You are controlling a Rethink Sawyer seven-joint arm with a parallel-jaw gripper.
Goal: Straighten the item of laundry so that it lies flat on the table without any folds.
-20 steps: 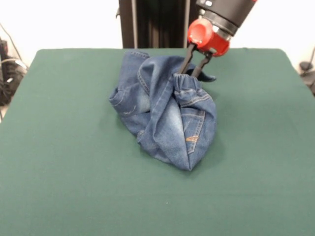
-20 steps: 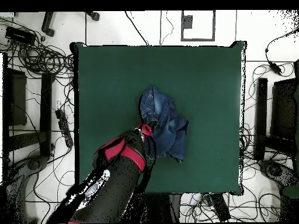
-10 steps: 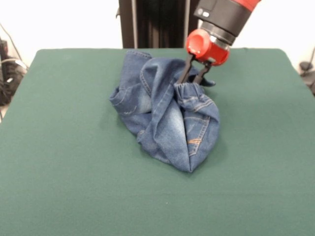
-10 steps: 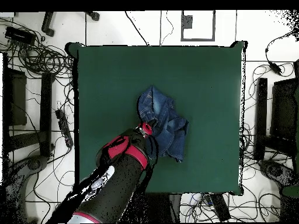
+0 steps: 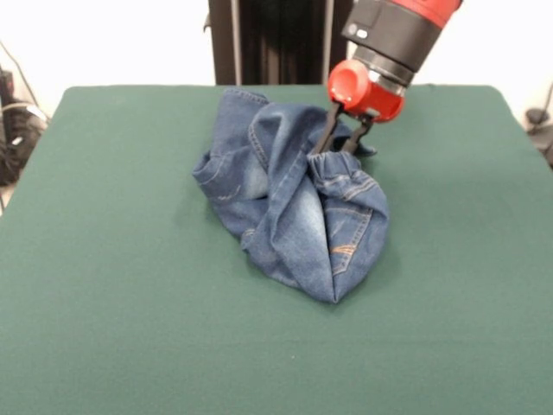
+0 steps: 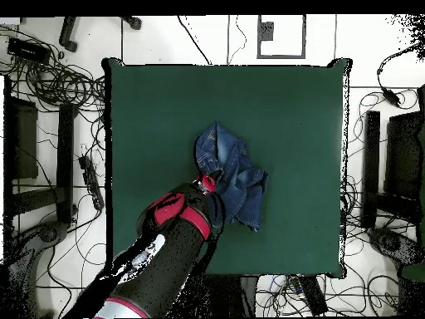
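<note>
The blue denim jeans point(image 5: 294, 207) lie crumpled in a folded heap on the dark green table point(image 5: 130, 303), a little toward the robot's side of centre. An orange-stitched pocket faces up. My gripper point(image 5: 333, 151) comes down from the red wrist, and its black fingers point(image 5: 329, 130) are spread open inside the gathered waistband at the heap's far right. In the overhead view the jeans point(image 6: 236, 179) sit near the table's point(image 6: 290, 108) middle, with the gripper point(image 6: 207, 184) at their lower left edge.
The black pedestal column point(image 5: 276, 39) stands behind the table's far edge. In the overhead view my arm point(image 6: 166, 249) covers the table's lower left part. Cables and equipment point(image 6: 50, 83) lie on the floor around the table.
The gripper has moved slightly down, carrying the waistband with it. The heap's right side has spread a little.
</note>
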